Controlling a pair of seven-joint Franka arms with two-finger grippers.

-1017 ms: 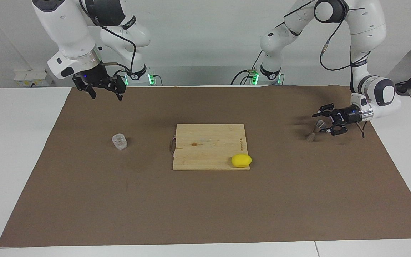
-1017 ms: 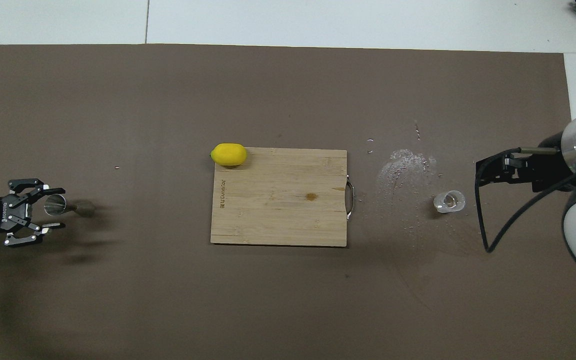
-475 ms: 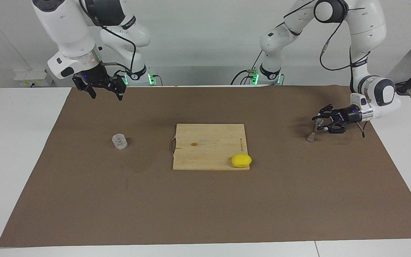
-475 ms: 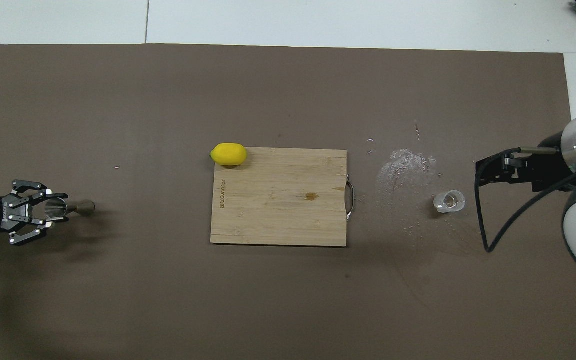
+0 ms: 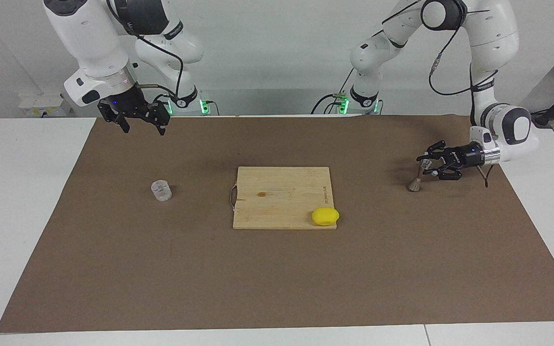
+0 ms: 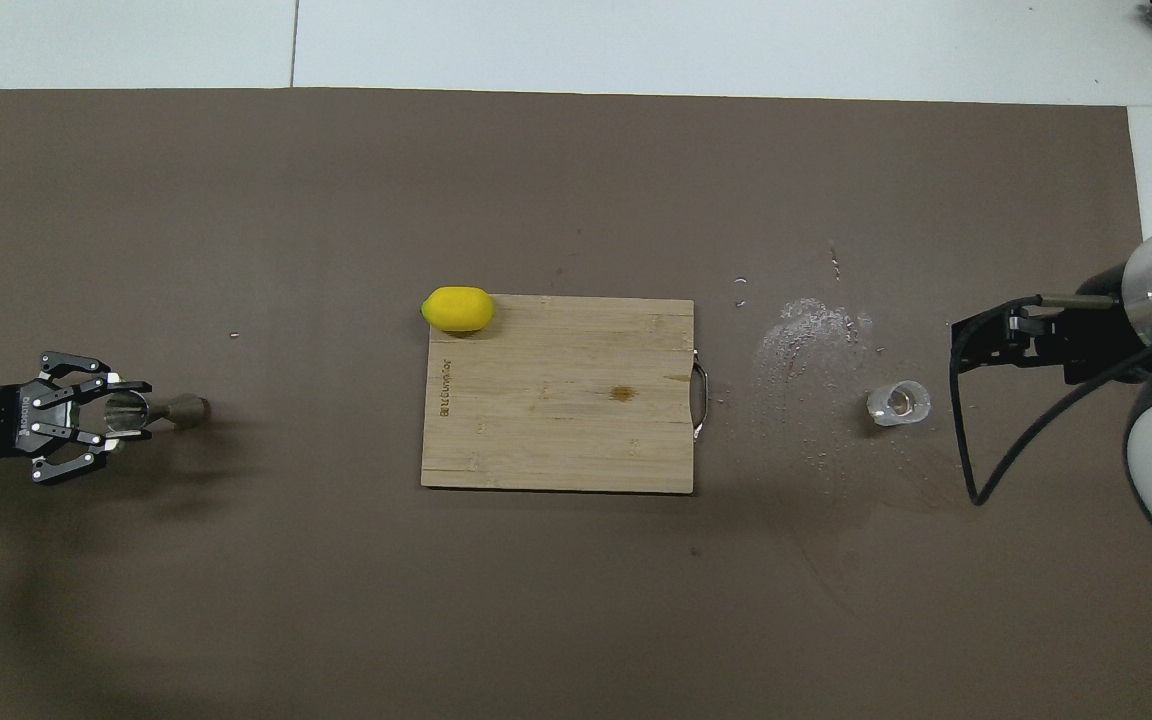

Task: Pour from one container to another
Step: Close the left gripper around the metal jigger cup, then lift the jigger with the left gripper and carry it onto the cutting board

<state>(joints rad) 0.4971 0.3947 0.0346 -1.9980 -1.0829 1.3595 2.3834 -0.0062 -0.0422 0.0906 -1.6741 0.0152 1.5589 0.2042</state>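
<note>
Left tool [image 5: 425, 163] is clamped on the upper cup of the metal jigger [image 5: 416, 179] at the left arm's end of the brown-covered bench [image 6: 556, 600]; the jigger is tilted, its lower cone touching the mat. Right tool [image 5: 141, 122], fingers spread and empty, waits in the air over the mat at the right arm's end. Clear glass tumbler [image 6: 899, 403] stands upright on the bench there, beside a wet patch [image 6: 808, 335]. Between them lies a wooden cutting board [image 6: 556, 395] with a lemon [image 6: 457, 309] on its corner.
</note>
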